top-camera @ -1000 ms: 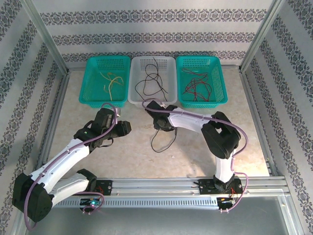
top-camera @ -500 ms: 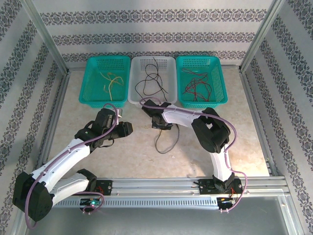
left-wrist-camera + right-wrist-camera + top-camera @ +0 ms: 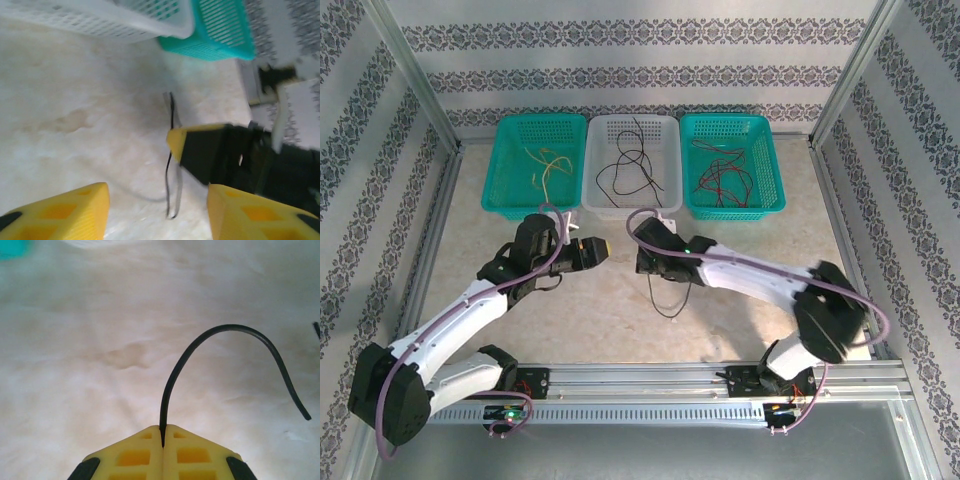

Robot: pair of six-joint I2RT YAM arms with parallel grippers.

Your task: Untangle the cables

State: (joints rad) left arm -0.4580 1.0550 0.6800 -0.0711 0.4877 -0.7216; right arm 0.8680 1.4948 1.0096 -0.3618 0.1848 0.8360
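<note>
Left fingers (image 3: 60, 212) parted, baskets (image 3: 542, 119) hold cables (image 3: 632, 158)

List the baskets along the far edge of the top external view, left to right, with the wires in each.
Teal plastic mesh basket with thin yellow wires → white plastic mesh basket with thin black wires → second teal plastic mesh basket with thin red and black wires.

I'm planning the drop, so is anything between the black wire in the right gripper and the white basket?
Nothing visible. The right gripper is shut on the black cable just in front of the white basket, with bare table between them. The left gripper, open, sits off to the left of that path.
</note>
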